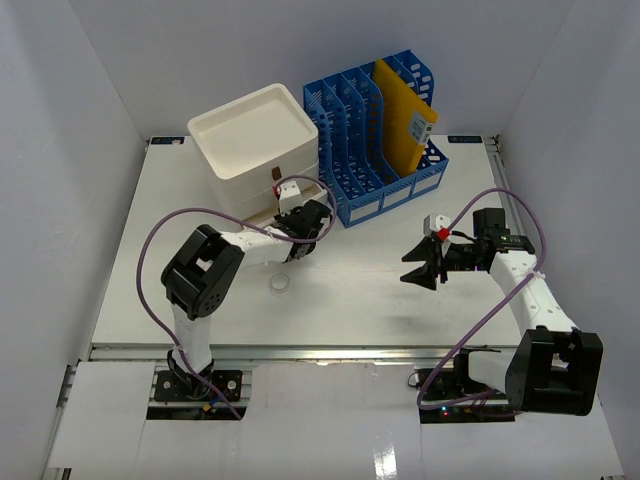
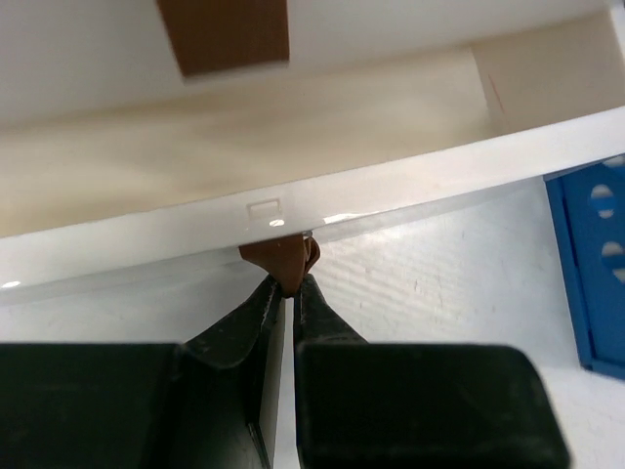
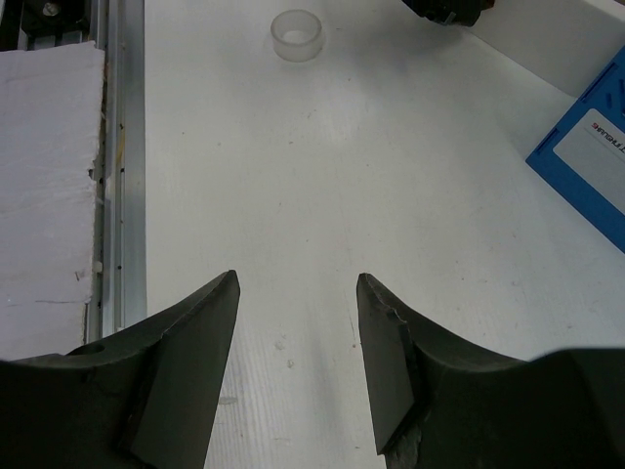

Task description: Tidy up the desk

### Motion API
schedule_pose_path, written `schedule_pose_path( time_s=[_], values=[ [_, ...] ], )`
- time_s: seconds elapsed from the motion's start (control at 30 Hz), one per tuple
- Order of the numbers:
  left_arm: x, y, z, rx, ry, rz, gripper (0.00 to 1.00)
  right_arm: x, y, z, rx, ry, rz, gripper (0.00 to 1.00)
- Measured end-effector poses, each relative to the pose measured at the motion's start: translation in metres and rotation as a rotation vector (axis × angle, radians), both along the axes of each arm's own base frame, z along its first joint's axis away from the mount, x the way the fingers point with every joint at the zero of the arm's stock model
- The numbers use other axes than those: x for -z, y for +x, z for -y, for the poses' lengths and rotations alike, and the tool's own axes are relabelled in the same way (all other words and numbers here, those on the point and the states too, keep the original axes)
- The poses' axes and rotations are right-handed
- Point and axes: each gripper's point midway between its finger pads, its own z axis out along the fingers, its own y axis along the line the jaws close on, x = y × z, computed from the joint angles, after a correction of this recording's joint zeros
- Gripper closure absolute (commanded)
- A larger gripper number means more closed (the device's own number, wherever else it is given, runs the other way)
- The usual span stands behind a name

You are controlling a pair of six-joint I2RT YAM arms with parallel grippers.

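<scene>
The desk (image 1: 350, 300) is a white tabletop with a metal rail along its front. A white drawer box (image 1: 253, 140) stands at the back left, and its lower drawer (image 2: 391, 186) is pulled partly open. My left gripper (image 1: 306, 222) is shut on that drawer's brown pull tab (image 2: 283, 262). In the left wrist view the left gripper (image 2: 290, 285) pinches the tab just below the drawer's front edge. My right gripper (image 1: 425, 270) is open and empty over bare desk at the right. It also shows in the right wrist view (image 3: 298, 293).
A blue file organizer (image 1: 375, 140) holding a yellow folder (image 1: 405, 115) stands right of the drawer box. A small clear ring (image 1: 281, 283) lies on the desk in front of the left gripper and shows in the right wrist view (image 3: 297, 35). The front rail (image 3: 122, 147) borders white foam (image 3: 44, 195).
</scene>
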Motion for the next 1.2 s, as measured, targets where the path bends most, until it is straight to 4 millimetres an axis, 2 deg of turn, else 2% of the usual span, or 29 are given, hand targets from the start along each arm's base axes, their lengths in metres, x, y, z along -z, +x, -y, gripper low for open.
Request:
schedule_pose_path(
  time_s=[0.3,0.5,0.63,0.73,0.93,1.03,1.2],
  values=[
    [-0.002,-0.032,0.022,0.056,-0.049,-0.008,1.00,0.001,0.001,0.001,0.005,0.000,-0.005,0.42],
    [-0.005,-0.045,0.028,0.081,-0.095,-0.021,0.98,0.001,0.001,0.001,0.005,0.000,-0.005,0.42],
    [-0.010,-0.050,0.028,0.091,-0.122,-0.023,0.84,0.002,0.001,0.001,0.005,0.000,-0.007,0.42],
    [-0.012,-0.053,0.029,0.099,-0.135,-0.028,0.64,0.002,0.001,0.001,0.005,0.000,-0.008,0.42],
    [-0.022,-0.061,0.034,0.135,-0.174,-0.034,0.43,0.002,0.001,0.001,0.004,0.000,-0.007,0.41],
    [-0.037,-0.065,0.038,0.176,-0.212,-0.018,0.35,0.002,0.001,0.001,0.004,-0.001,-0.006,0.41],
    [-0.068,-0.082,0.046,0.320,-0.280,0.026,0.33,0.003,0.000,-0.001,-0.004,-0.005,-0.006,0.40]
  ],
)
